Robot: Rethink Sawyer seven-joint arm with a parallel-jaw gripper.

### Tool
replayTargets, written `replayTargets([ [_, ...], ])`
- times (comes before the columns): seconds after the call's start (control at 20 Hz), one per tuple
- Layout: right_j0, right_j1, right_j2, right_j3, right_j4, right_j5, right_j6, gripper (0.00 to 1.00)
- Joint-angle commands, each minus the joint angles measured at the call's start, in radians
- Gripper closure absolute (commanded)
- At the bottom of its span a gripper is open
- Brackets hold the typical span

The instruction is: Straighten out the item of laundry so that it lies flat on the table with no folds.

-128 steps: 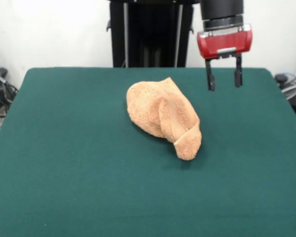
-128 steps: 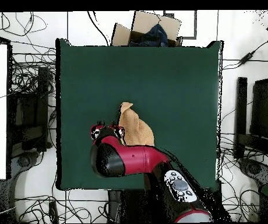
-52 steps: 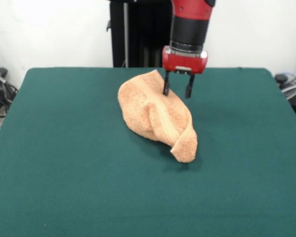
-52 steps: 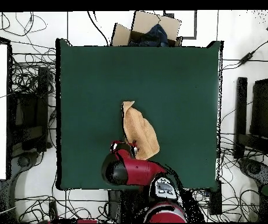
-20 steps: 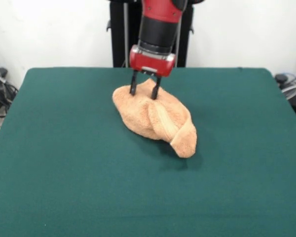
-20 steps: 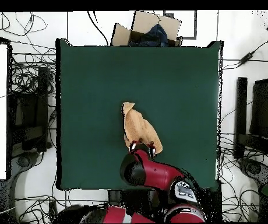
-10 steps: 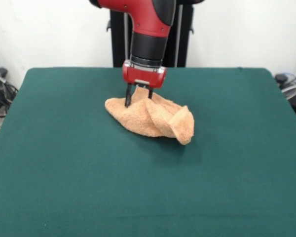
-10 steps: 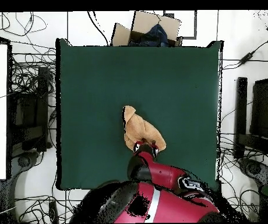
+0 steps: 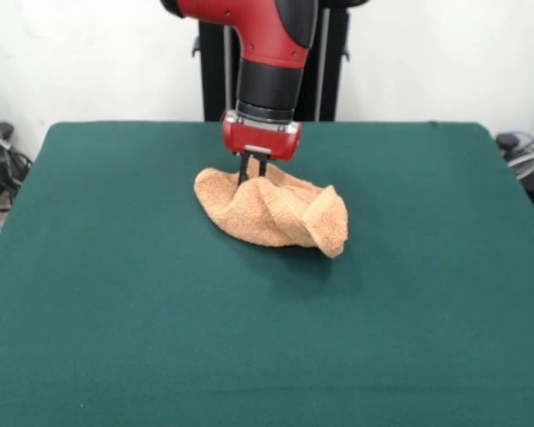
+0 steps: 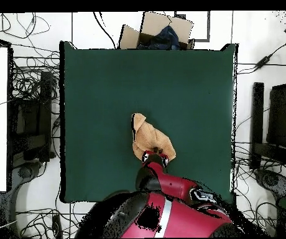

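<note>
The towel [image 9: 271, 212] is shown bunched in ridges near the middle of the table [image 9: 116, 311], a thick roll at its 4 o'clock end in the front view. The gripper [image 9: 252, 167] is pressed into the towel's 12 o'clock edge, its fingers drawn together, apparently pinching a fold. A clean lift is judged best: only the top layer should be held, then drawn outward so the ridges unroll.

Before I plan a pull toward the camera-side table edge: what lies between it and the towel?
Nothing: in the front view, only bare green table lies between the towel and that edge.
</note>
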Motion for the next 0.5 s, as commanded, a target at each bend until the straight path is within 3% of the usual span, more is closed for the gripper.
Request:
replayTargets([
  [0.05, 0.011, 0.060, 0.105, -0.061, 0.043, -0.005, 0.205, 1.00],
  [0.4, 0.051, 0.019, 0.131, 0.001, 0.102, 0.030, 0.256, 1.00],
  [0.5, 0.087, -0.039, 0.119, 0.044, 0.147, 0.072, 0.269, 1.00],
])
